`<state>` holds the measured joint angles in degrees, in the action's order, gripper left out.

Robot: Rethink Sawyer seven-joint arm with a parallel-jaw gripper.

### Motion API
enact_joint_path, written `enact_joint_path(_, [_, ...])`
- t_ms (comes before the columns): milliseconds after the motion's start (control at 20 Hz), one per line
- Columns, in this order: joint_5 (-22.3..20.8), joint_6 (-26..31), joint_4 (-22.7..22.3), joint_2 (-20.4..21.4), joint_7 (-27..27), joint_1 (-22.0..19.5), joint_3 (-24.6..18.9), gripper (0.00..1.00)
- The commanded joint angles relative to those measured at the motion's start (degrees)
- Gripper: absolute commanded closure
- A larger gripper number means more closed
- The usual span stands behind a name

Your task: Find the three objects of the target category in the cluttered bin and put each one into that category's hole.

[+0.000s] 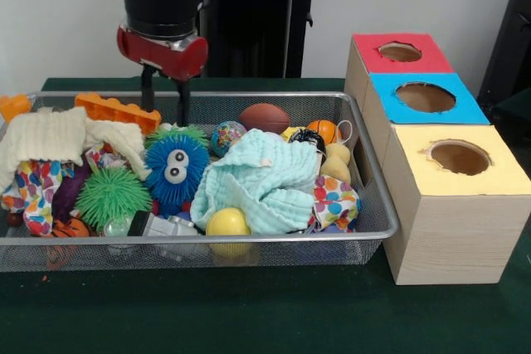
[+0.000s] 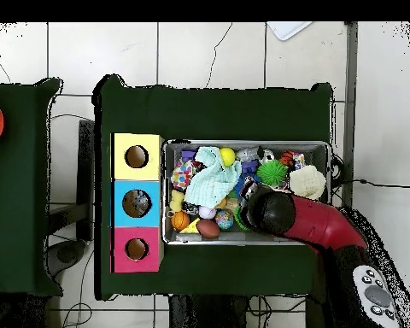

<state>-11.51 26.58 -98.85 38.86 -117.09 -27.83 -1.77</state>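
Your gripper [image 1: 164, 97] hangs over the shallow silver wire-mesh bin [image 1: 365, 234]

Its two dark fingers [image 1: 147, 89] stand apart, grasping nothing; the bin sits on the green table [image 1: 249, 312], just beside the red, blue and yellow boxes [image 1: 431, 147].

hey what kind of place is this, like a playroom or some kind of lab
Likely a robotics lab test bench: a red and black arm hangs over a wire-mesh bin of toys, beside three colour-topped boxes with holes.

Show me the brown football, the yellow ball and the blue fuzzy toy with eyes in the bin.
brown football [image 1: 264, 117], front view, middle of its upper side.
yellow ball [image 1: 227, 222], front view, centre of its face.
blue fuzzy toy [image 1: 176, 167], front view, between its eyes.
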Motion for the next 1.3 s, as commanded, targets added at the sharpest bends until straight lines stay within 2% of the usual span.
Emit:
enact_joint_path(50, [2.1,-3.77,-6.33,-1.65,-9.01,1.12,-1.42,0.0])
enact_joint_path(500, [-0.59,-7.73,-8.09,-5.56,-7.13,0.52,0.5,0.0])
enact_joint_path(950, [-4.44,-12.45,-3.87,-12.08,-2.64,-2.94,2.34,0.0])
enact_joint_path(1300, [-4.61,-11.73,-1.36,-13.92,-2.51,-3.25,2.27,0.0])
